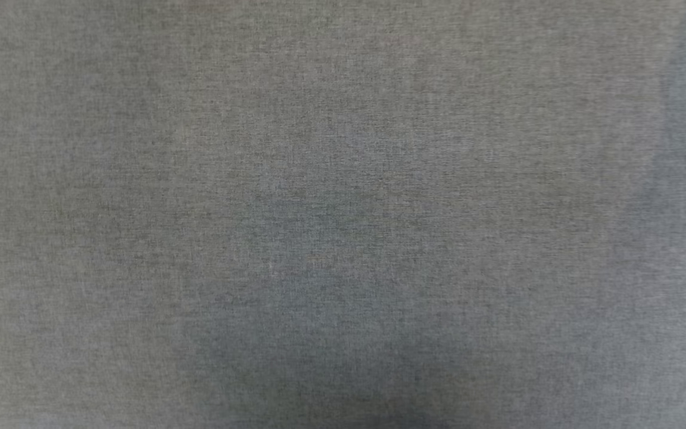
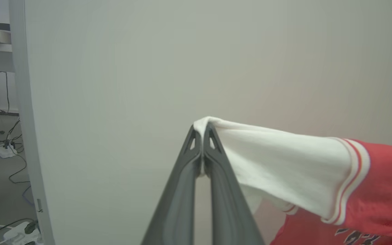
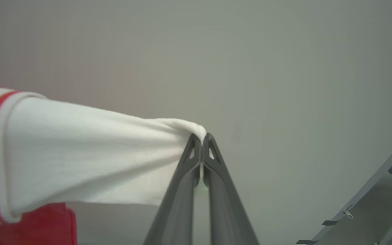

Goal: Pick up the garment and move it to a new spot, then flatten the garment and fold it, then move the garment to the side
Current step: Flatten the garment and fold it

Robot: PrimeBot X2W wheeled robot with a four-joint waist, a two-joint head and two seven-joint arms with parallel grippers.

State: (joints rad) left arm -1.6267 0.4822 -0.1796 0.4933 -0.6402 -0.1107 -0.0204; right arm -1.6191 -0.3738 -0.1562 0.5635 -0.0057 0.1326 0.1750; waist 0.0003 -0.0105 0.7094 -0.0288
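Grey surface (image 1: 343, 179) below; left gripper (image 2: 202, 131) and right gripper (image 3: 201, 141) each pinch a white sleeve (image 2: 284, 160), shirt (image 2: 383, 177) trailing toward 3 and 9 o'clock, so lower both level and evenly taut.

The left gripper (image 2: 201, 132), a pair of long dark grey plastic fingers (image 2: 179, 204), is rising from the bottom middle of the left wrist view and narrowing toward the frame's centre. Its tips are pressing together and pinching a white sleeve of the garment (image 2: 284, 163), a red jersey T-shirt. The right gripper (image 3: 201, 141), of the same dark two-fingered build, is standing likewise at the centre of the right wrist view, with its tips clamping a fold of white sleeve that is stretching toward the left edge.
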